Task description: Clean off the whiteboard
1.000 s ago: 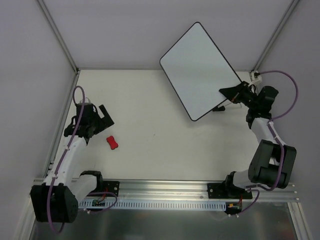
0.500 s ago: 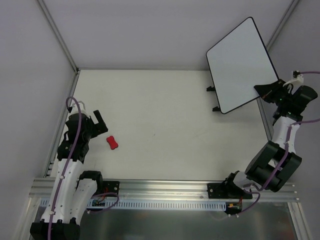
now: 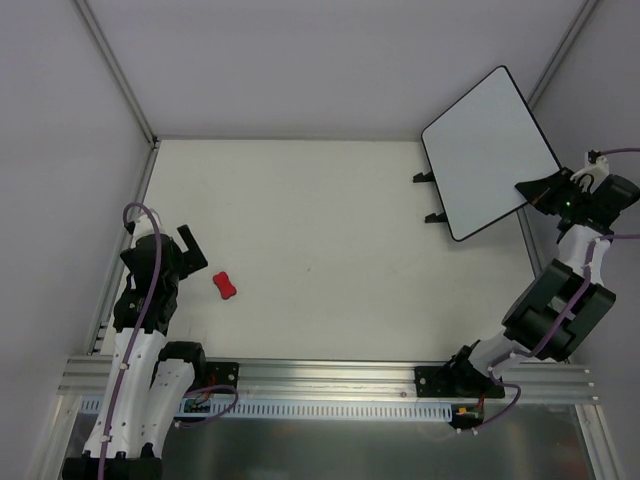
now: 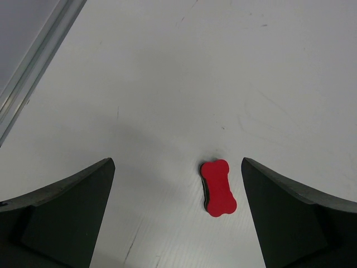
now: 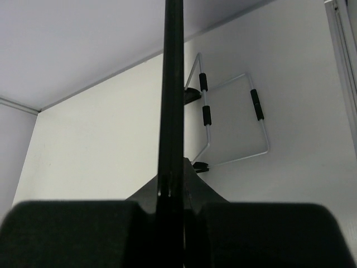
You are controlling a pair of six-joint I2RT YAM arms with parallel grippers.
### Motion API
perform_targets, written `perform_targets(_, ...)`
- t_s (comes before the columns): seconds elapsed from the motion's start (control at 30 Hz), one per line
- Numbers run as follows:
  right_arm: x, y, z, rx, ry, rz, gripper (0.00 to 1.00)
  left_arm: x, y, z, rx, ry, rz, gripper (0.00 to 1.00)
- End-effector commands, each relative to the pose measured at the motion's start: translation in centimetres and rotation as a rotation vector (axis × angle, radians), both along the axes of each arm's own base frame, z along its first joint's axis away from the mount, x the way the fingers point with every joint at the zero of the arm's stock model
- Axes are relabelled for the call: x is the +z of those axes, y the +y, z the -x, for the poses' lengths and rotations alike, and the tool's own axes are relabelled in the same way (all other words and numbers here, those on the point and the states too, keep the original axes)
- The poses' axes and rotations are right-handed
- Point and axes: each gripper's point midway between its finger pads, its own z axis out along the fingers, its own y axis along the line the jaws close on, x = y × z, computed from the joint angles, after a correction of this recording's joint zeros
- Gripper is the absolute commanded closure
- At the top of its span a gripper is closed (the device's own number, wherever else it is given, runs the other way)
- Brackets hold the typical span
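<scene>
Whiteboard (image 3: 490,150) has shifted slightly, clamped in right end effector (image 3: 533,191).

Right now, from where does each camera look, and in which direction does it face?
Top external: fixed above and behind the arms, facing down at the table; both arms show, the right hand holding the whiteboard raised at the far right.
Left wrist: on the left arm, facing down at the red bone-shaped eraser; the open left hand frames it.
Right wrist: on the right arm, looking along the whiteboard's edge; the right hand clamps it, a wire stand beyond.
Shared: top and left wrist both show the eraser.
</scene>
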Motion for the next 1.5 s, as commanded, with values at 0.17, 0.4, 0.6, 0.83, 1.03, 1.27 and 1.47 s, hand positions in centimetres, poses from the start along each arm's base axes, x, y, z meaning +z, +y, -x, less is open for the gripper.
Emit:
perform_targets(0.17, 4.4, 0.1, -1.2, 0.112, -0.187, 0.120, 1.00, 0.5, 1.1, -0.3, 0.039, -0.008, -0.054, 0.01)
perform_targets(0.4, 1.1, 0.2, -1.2, 0.144, -0.152, 0.122, 1.00, 0.5, 1.4, -0.2, 0.058, -0.014, -0.065, 0.01)
perform_targets(0.6, -1.2, 1.0, -1.2, 0.169, -0.118, 0.100, 1.00, 0.6, 1.7, -0.1, 0.070, -0.024, -0.072, 0.01)
perform_targets(0.83, -3.8, 1.2, -1.1, 0.149, -0.062, 0.069, 0.86, 0.6, 1.8, -0.1, 0.074, -0.024, -0.074, 0.01)
perform_targets(1.03, -5.7, 1.1, -0.7, 0.123, -0.016, 0.040, 0.64, 0.7, 1.7, -0.1, 0.072, -0.035, -0.074, 0.01)
perform_targets(1.27, -6.7, 0.6, -0.1, 0.091, 0.009, 0.029, 0.63, 1.0, 1.8, 0.0, 0.077, -0.047, -0.076, 0.01)
perform_targets(1.47, -7.5, 0.5, 0.6, 0.079, 0.022, 0.033, 0.68, 1.1, 1.9, 0.1, 0.083, -0.055, -0.080, 0.01)
